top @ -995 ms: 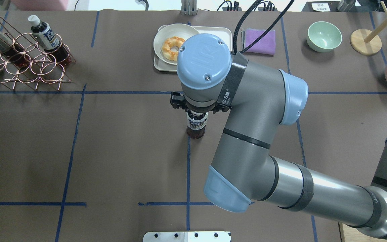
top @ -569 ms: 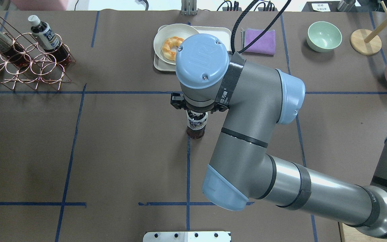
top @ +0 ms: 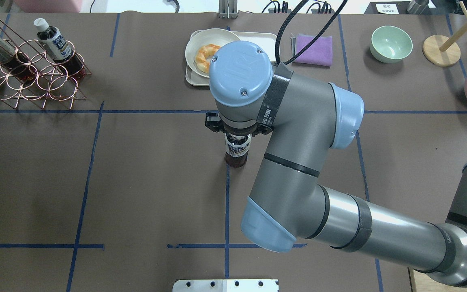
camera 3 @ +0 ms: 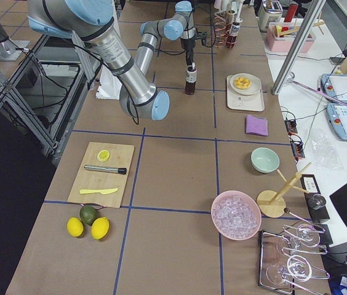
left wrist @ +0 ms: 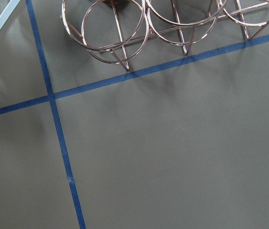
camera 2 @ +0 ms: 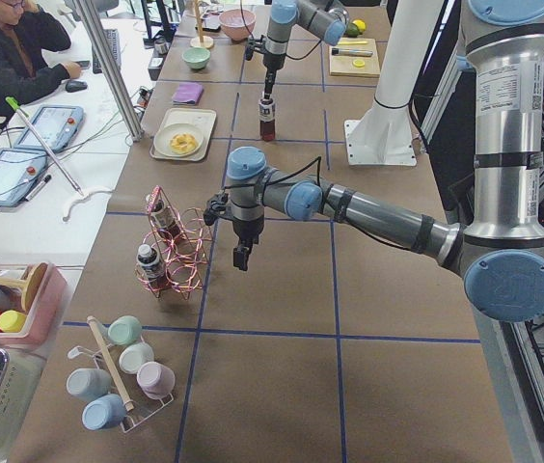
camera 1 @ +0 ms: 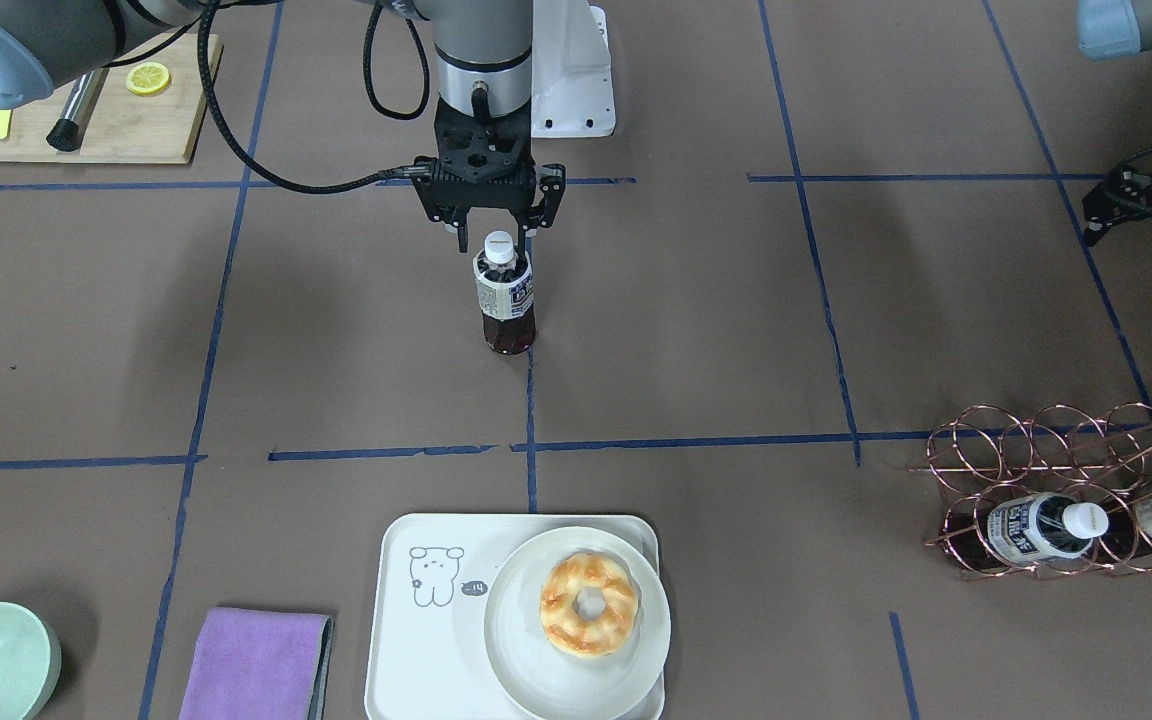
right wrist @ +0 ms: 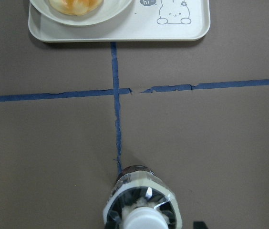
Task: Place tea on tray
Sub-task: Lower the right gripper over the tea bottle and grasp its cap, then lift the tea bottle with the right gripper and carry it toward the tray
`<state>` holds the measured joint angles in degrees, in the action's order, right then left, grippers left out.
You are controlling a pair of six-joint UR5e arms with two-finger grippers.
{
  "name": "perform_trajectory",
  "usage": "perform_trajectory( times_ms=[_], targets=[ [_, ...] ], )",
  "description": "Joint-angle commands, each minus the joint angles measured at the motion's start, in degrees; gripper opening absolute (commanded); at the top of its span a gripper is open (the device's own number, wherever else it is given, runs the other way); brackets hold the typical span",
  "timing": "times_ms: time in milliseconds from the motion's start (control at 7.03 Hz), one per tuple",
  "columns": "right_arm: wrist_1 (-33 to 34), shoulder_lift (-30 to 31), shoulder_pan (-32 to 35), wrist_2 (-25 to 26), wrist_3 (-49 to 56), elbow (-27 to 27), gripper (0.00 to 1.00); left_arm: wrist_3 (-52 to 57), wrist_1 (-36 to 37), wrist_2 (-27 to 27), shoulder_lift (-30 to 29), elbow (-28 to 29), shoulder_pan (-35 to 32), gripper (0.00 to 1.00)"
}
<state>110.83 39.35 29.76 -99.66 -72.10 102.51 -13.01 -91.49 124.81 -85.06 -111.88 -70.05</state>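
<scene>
dark brown tea (camera 1: 505, 298) with white cap, cream tray (camera 1: 416, 645) with line-drawn bear, purple cloth (camera 1: 256, 662).

The right arm (top: 298, 162) is shifting its wrist and elbow housings slightly toward the robot's left above the tea (top: 236, 153), covering more of the doughnut (top: 202, 56).

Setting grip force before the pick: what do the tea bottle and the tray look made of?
Tea bottle: probably thin clear plastic. The dark liquid shows through the wall, and it has a glossy printed label and an opaque white cap.
Tray: looks like rigid cream plastic with a smooth, low-sheen finish. It has moulded rounded corners, a raised rim and a printed line drawing.
</scene>
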Motion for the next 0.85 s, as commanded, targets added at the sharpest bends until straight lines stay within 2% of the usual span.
perform_trajectory(
  times_ms=[0,711],
  targets=[
    [0.0,-1.21,0.04,-0.1,0.02,-1.17,0.62,0.0,0.0,0.0,-0.28,0.52,0.0,1.0],
    [0.08,-0.68,0.04,-0.27,0.38,-1.17,0.61,0.0,0.0,0.0,-0.55,0.87,0.0,1.0]
  ],
)
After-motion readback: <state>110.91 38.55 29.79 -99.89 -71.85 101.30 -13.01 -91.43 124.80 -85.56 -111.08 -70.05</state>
